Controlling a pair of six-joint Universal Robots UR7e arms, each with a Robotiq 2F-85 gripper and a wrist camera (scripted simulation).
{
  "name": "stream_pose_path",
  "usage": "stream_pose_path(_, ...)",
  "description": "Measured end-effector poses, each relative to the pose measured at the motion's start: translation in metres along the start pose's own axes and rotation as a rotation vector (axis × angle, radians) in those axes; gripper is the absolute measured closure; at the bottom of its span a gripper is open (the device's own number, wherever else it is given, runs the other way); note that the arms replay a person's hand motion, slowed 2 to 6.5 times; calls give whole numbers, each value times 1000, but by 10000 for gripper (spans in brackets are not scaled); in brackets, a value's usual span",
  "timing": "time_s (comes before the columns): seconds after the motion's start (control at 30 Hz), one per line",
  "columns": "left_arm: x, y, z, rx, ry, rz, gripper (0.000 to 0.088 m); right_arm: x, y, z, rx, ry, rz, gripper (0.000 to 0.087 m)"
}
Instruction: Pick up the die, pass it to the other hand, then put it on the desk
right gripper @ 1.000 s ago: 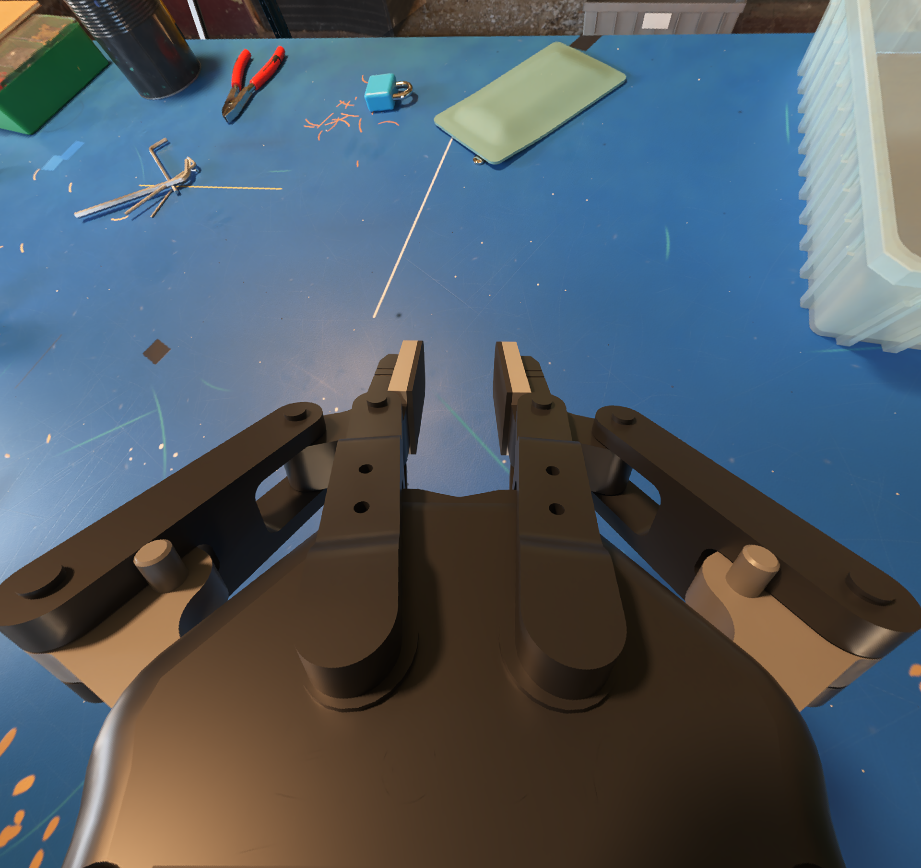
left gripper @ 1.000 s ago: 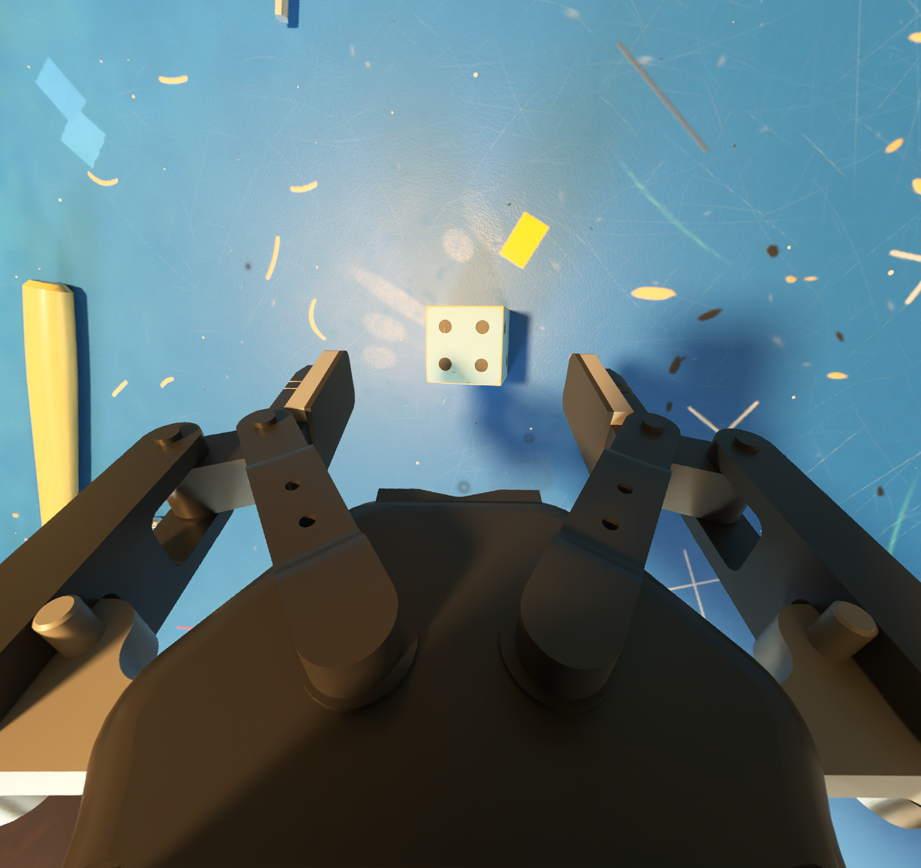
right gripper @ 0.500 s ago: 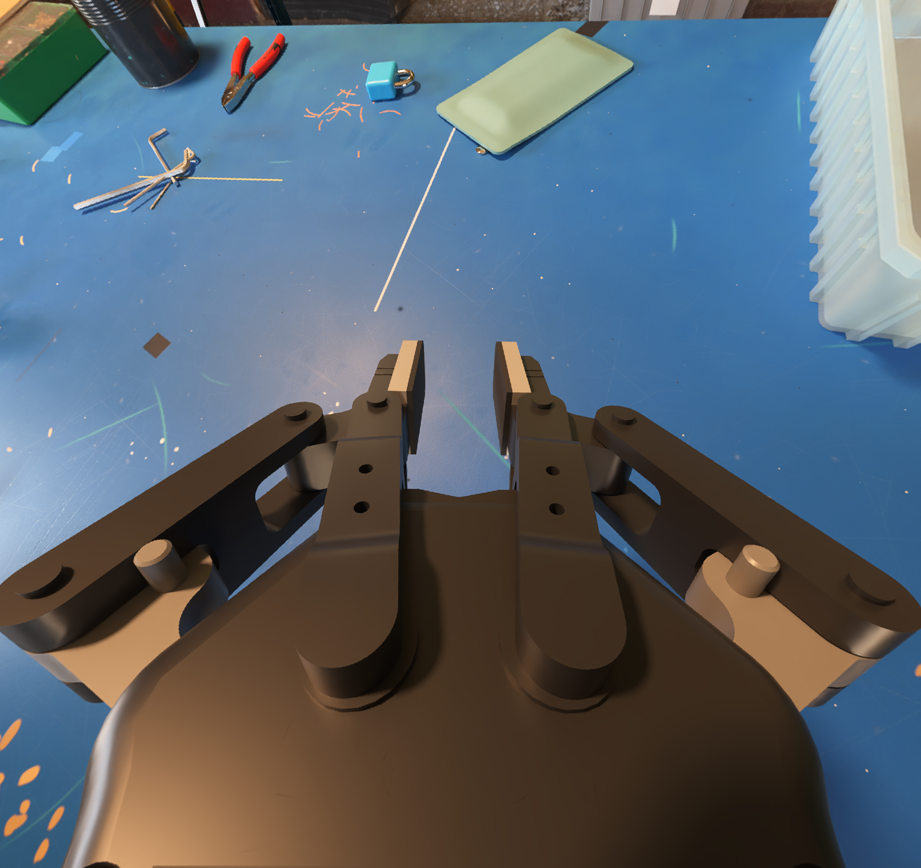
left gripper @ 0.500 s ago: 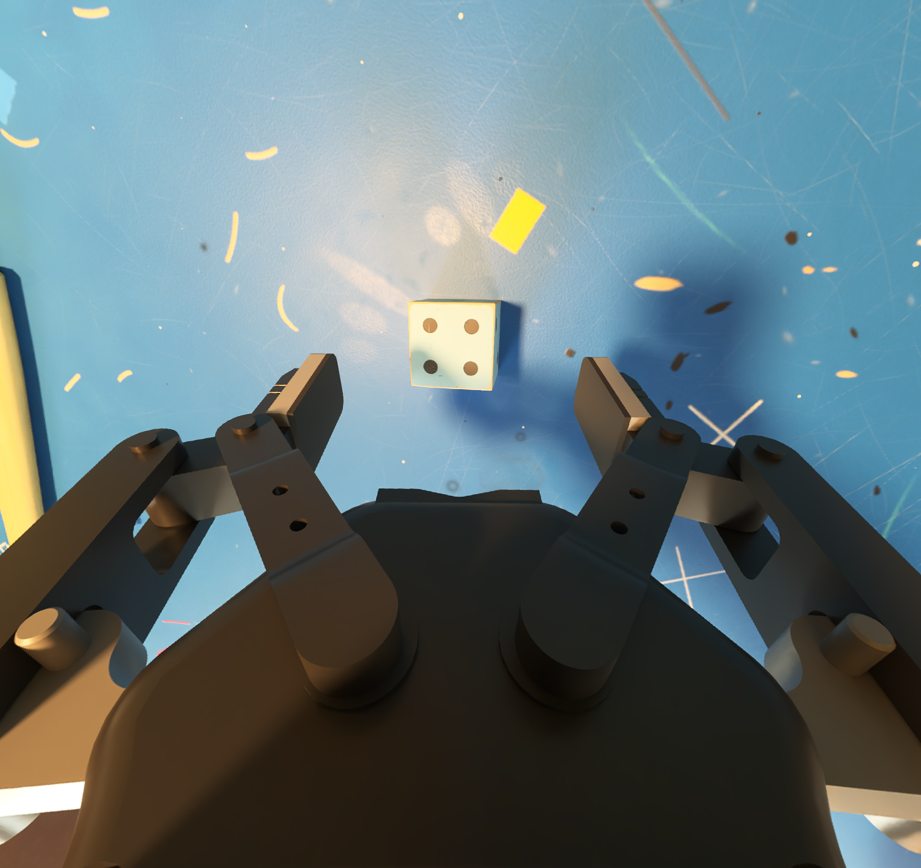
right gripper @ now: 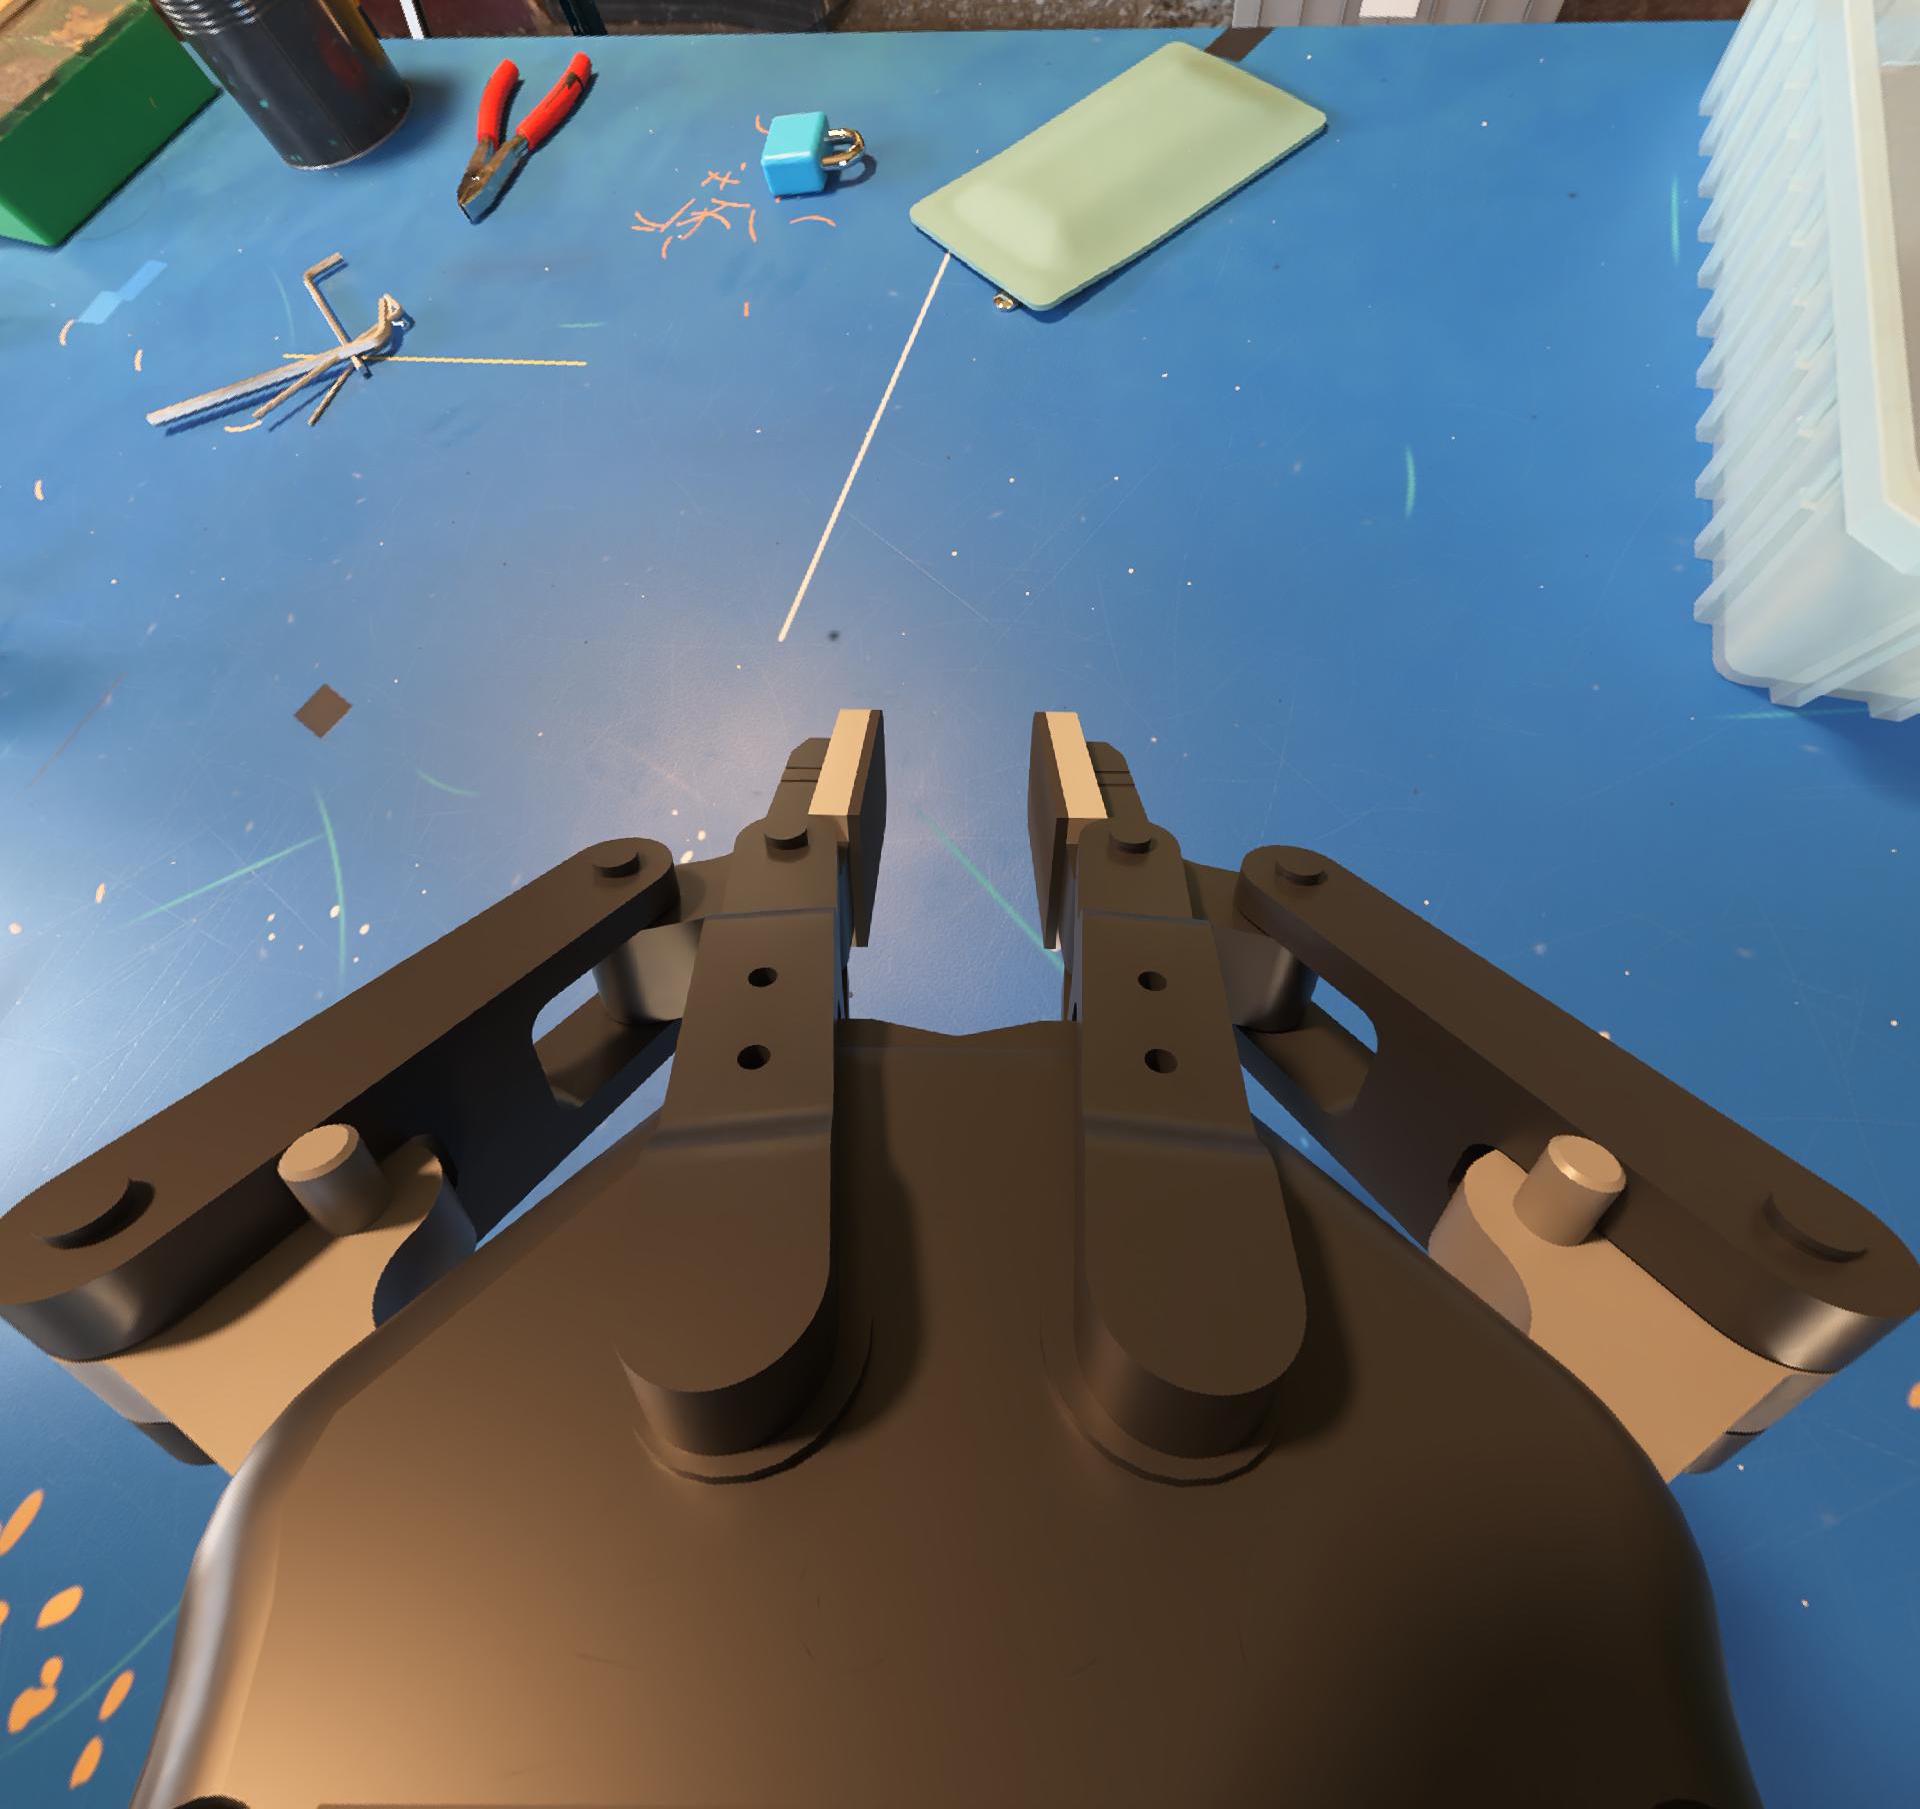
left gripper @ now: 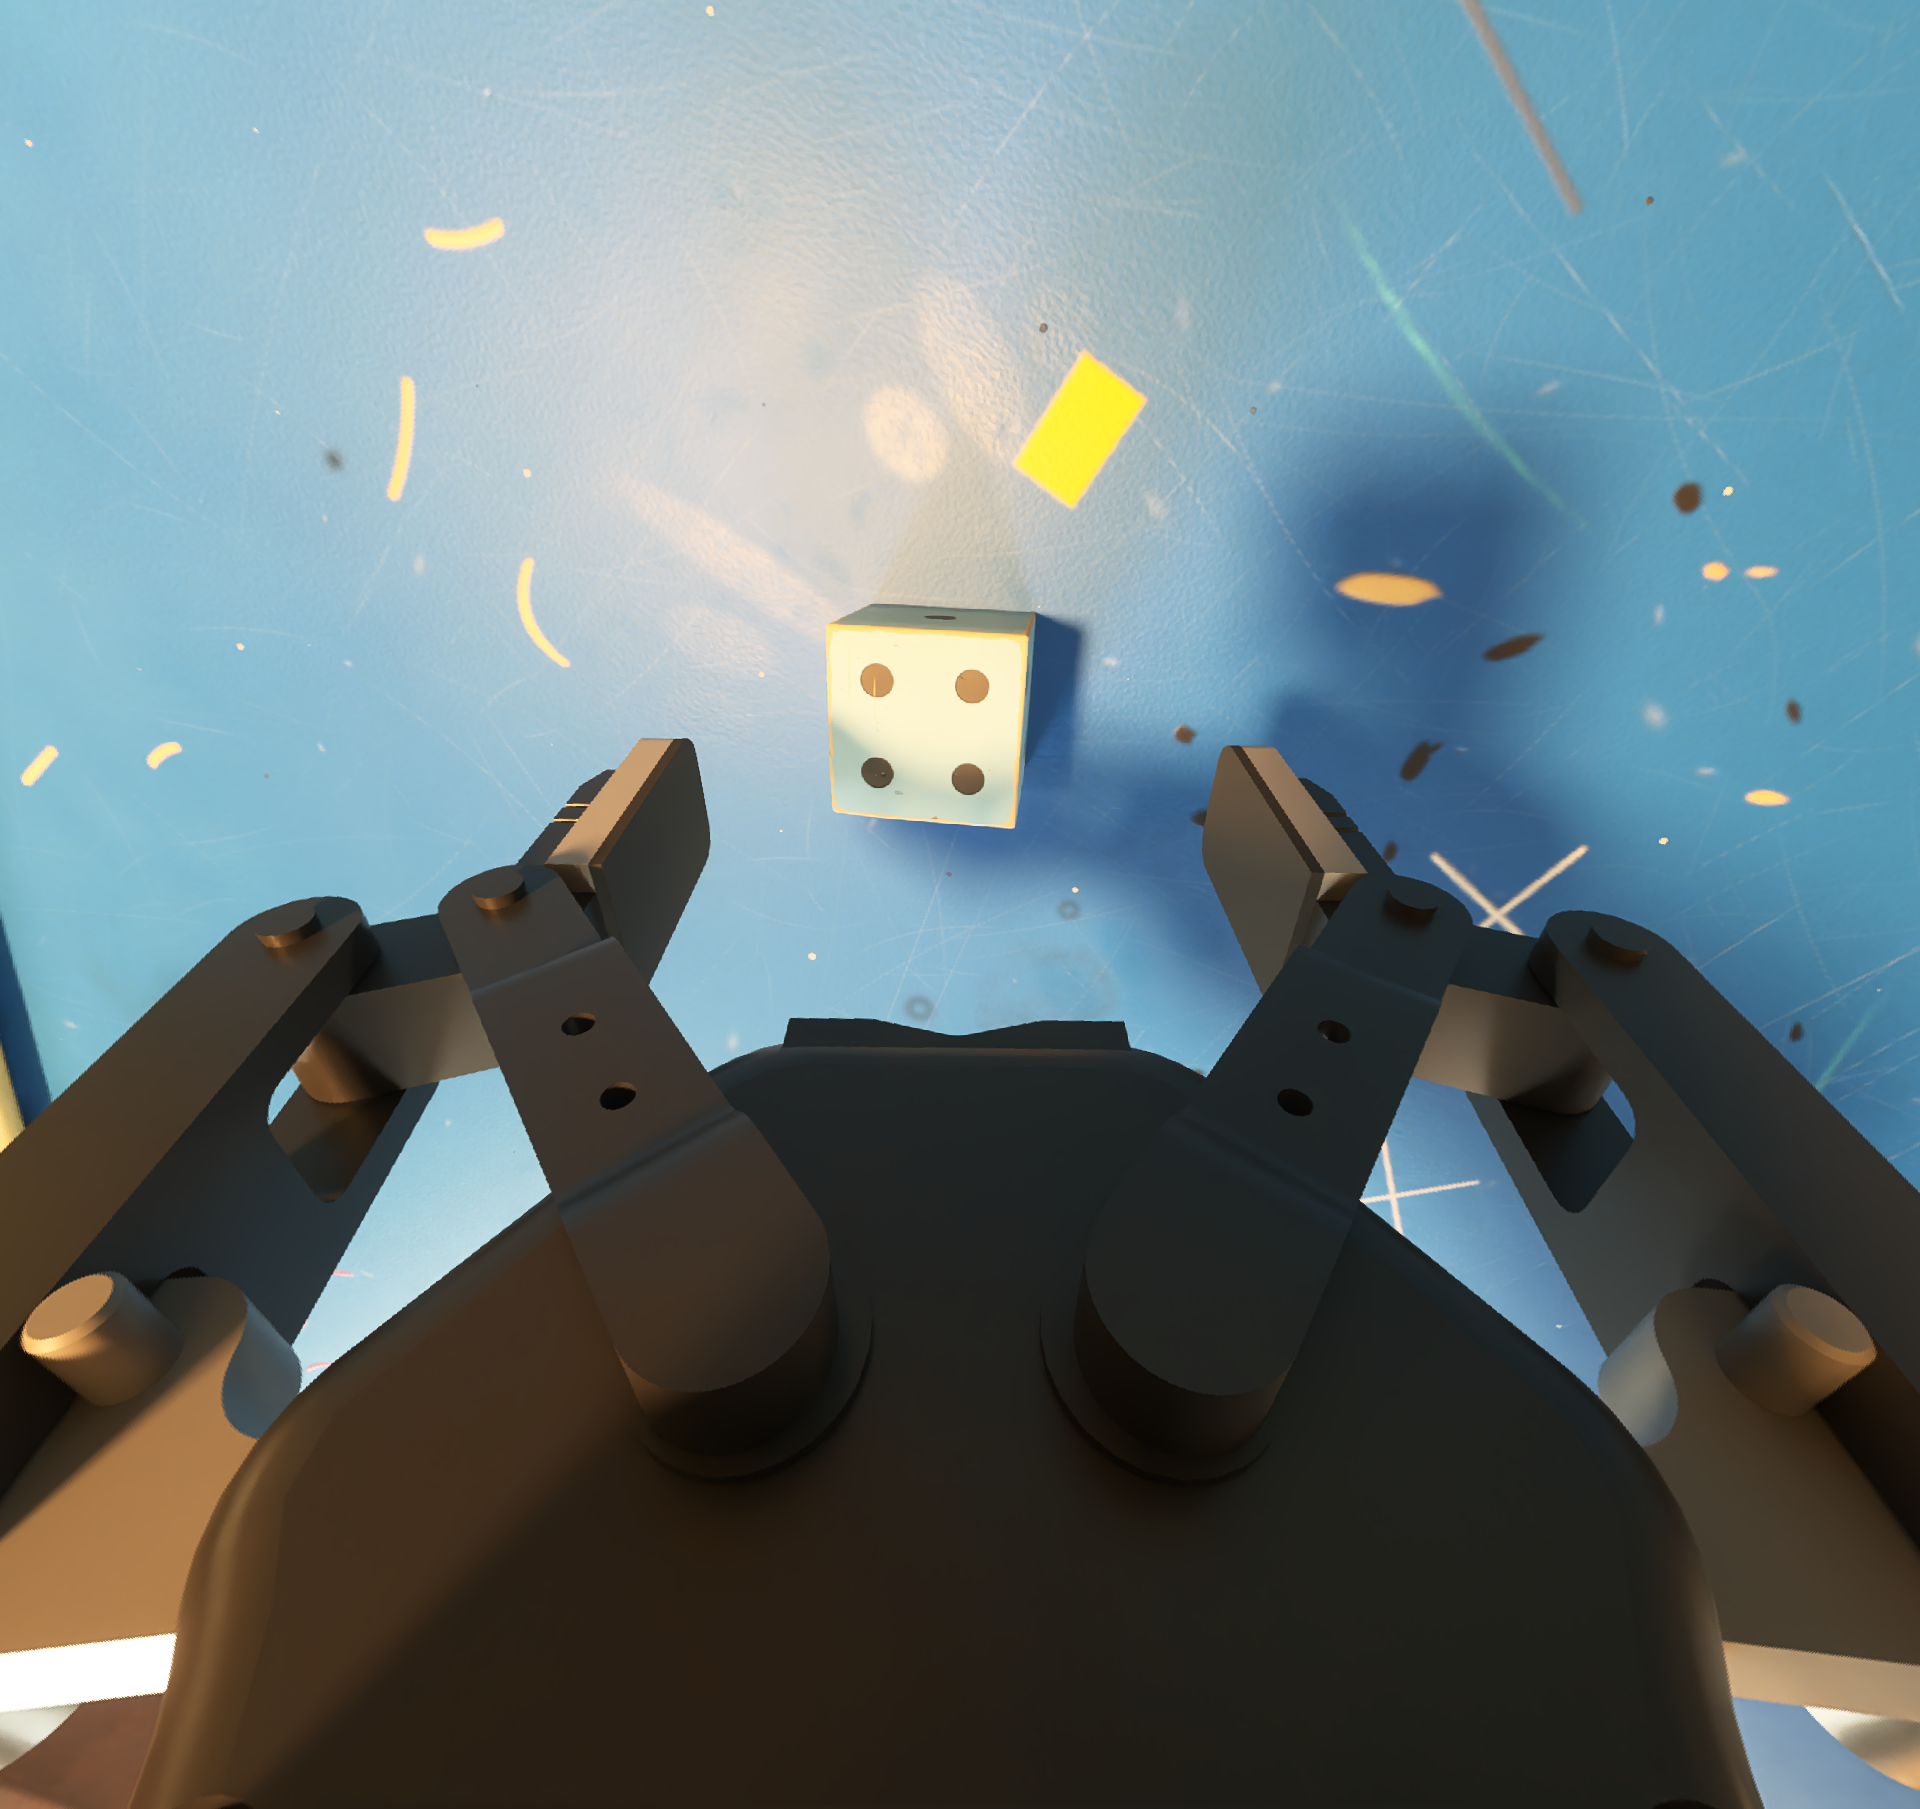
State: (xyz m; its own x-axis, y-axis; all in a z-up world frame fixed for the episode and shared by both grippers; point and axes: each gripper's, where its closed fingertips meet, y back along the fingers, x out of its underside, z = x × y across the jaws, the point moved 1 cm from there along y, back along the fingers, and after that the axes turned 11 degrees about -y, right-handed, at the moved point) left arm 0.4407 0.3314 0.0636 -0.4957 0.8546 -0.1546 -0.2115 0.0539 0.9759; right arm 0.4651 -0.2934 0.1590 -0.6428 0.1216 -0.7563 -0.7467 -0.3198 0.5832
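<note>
The left gripper (left gripper: 951,803) hangs over the scratched blue table (left gripper: 727,149) with its jaws spread wide and nothing between them; the small cream-white cube-shaped die (left gripper: 928,717) rests on the table just beyond the fingertips, roughly centred on the gap, its four-pip face turned toward the camera and untouched by either finger. A flat yellow rectangular scrap (left gripper: 1080,429) lies near the die on its far side, and pale curled shavings (left gripper: 540,606) dot the surface to the left. The right gripper (right gripper: 956,772) is held above a bare stretch of the same table with its jaws at a narrow gap, empty. Farther off in its view lie red-handled pliers (right gripper: 525,130), a turquoise padlock (right gripper: 802,154), a pale green flat rectangular pad (right gripper: 1122,170), a bundle of metal hex keys (right gripper: 301,357), a dark ribbed cylinder (right gripper: 260,24), a green box (right gripper: 83,107) and a translucent plastic bin (right gripper: 1808,357)
</note>
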Motion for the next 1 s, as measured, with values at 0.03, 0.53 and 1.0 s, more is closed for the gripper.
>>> stream_pose_path(0.03, 0, -1, 0, 5, 1, 3, 51, 0, 0, 0, 0, 0, 0, 621)
stream_pose_path(0.53, -2, -9, 0, 19, -1, 29, 41, 1, -1, 0, -4, -2, 8, 621)
stream_pose_path(1.0, 0, -13, 1, 17, -5, 53, 56, 3, -2, -1, -8, -1, 19, 621)
